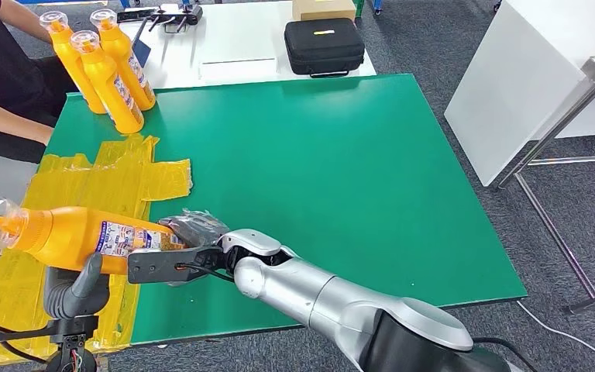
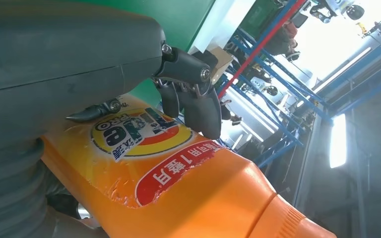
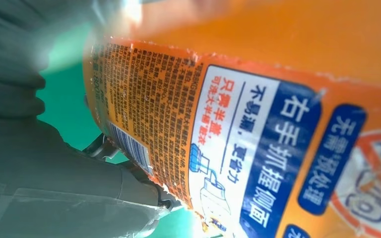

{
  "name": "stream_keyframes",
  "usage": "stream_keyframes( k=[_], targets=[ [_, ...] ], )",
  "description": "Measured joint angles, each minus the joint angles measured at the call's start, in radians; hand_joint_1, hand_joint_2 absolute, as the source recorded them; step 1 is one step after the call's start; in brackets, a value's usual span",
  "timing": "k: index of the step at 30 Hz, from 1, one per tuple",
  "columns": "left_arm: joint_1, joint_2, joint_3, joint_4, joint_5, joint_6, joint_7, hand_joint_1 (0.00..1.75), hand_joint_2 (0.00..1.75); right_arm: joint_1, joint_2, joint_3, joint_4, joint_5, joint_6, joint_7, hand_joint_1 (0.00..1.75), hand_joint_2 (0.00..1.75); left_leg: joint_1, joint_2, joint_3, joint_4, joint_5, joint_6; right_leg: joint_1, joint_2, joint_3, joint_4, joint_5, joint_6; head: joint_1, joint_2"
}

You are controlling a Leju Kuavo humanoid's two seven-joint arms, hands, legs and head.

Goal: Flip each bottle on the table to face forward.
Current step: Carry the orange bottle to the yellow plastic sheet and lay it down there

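An orange bottle (image 1: 62,234) is held lying on its side above the near left corner of the green counter (image 1: 341,170), so that it can be turned. Its base is gripped by the right hand (image 1: 174,260), its middle by the left hand (image 1: 85,291). Three more bottles (image 1: 104,66) stand upright at the far left, likely awaiting or past their turn.

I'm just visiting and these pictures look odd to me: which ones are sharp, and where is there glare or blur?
Head view: evenly lit and sharp, the held orange bottle clear. Left wrist view: the label is readable, but the bright window area behind is washed out. Right wrist view: the bottle sits so close that its upper part blurs, with a pale glare streak along the top edge.
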Motion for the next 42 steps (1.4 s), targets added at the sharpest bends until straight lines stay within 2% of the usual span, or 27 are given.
stream_keyframes(
  k=[23, 24, 27, 28, 36, 42],
  targets=[
    [0.006, 0.009, -0.006, 0.0, 0.004, 0.002, -0.012, 1.75, 1.75, -0.015, -0.009, 0.05, 0.0, -0.05, -0.01, 0.001, 1.75, 1.75, 0.0, 0.0, 0.0, 0.0, 0.0, 0.0, 0.0, 0.0, 0.0, 0.0, 0.0, 0.0, 0.0, 0.0],
    [0.006, 0.009, -0.007, 0.0, 0.002, 0.003, -0.013, 1.4, 1.75, -0.015, -0.009, 0.052, 0.0, -0.05, -0.01, 0.002, 1.75, 1.75, 0.0, 0.0, 0.0, 0.0, 0.0, 0.0, 0.0, 0.0, 0.0, 0.0, 0.0, 0.0, 0.0, 0.0],
    [0.008, 0.009, -0.009, 0.0, -0.03, 0.017, -0.021, 0.09, 1.75, -0.014, -0.009, 0.055, 0.0, -0.041, -0.01, 0.009, 1.75, 1.75, 0.0, 0.0, 0.0, 0.0, 0.0, 0.0, 0.0, 0.0, 0.0, 0.0, 0.0, 0.0, 0.0, 0.0],
    [0.008, 0.009, -0.011, -0.001, -0.054, 0.026, -0.027, 0.0, 1.75, -0.014, -0.009, 0.056, 0.0, -0.032, -0.011, 0.015, 1.75, 1.75, 0.0, 0.0, 0.0, 0.0, 0.0, 0.0, 0.0, 0.0, 0.0, 0.0, 0.0, 0.0, 0.0, 0.0],
    [-0.001, 0.004, -0.025, -0.025, -0.327, 0.128, -0.08, 0.0, 1.75, -0.012, -0.006, 0.064, 0.0, 0.042, -0.007, 0.065, 1.75, 1.75, 0.0, 0.0, 0.0, 0.0, 0.0, 0.0, 0.0, 0.0, 0.0, 0.0, 0.0, 0.0, 0.0, 0.0],
    [-0.004, 0.0, -0.027, -0.034, -0.437, 0.157, -0.106, 0.0, 1.75, -0.013, -0.002, 0.07, 0.0, 0.056, -0.002, 0.071, 1.75, 1.75, 0.0, 0.0, 0.0, 0.0, 0.0, 0.0, 0.0, 0.0, 0.0, 0.0, 0.0, 0.0, 0.0, 0.0]
  ],
)
